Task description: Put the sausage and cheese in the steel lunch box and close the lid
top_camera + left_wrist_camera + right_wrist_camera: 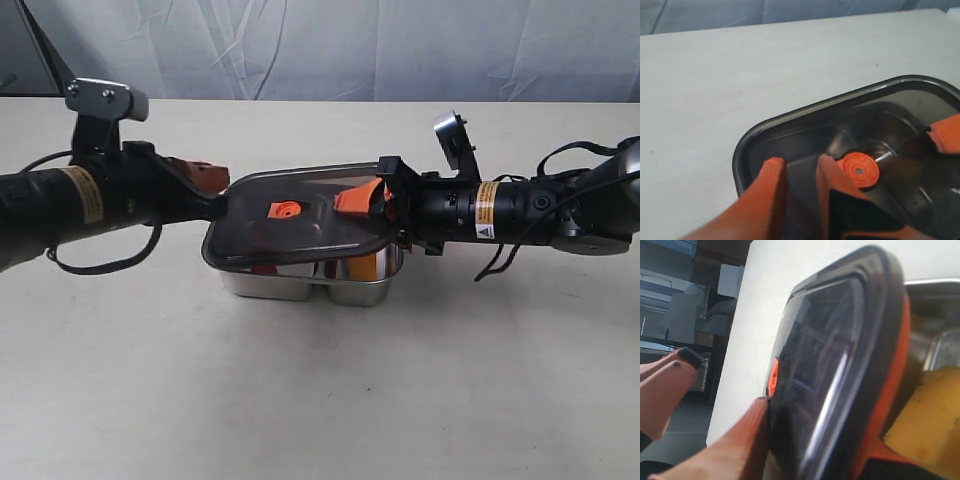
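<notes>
Right pincer (364,204) is clamped on the right end of the lid (310,232), with one finger on top. Left pincer (800,167) is over the lid's left end, its fingers a narrow gap apart and nothing between them. The lid lies tilted over the box (300,287) on the surface (320,400), right end raised. The cheese (362,268) is in the right compartment. The sausage (263,267) shows dimly red under the lid on the left.
</notes>
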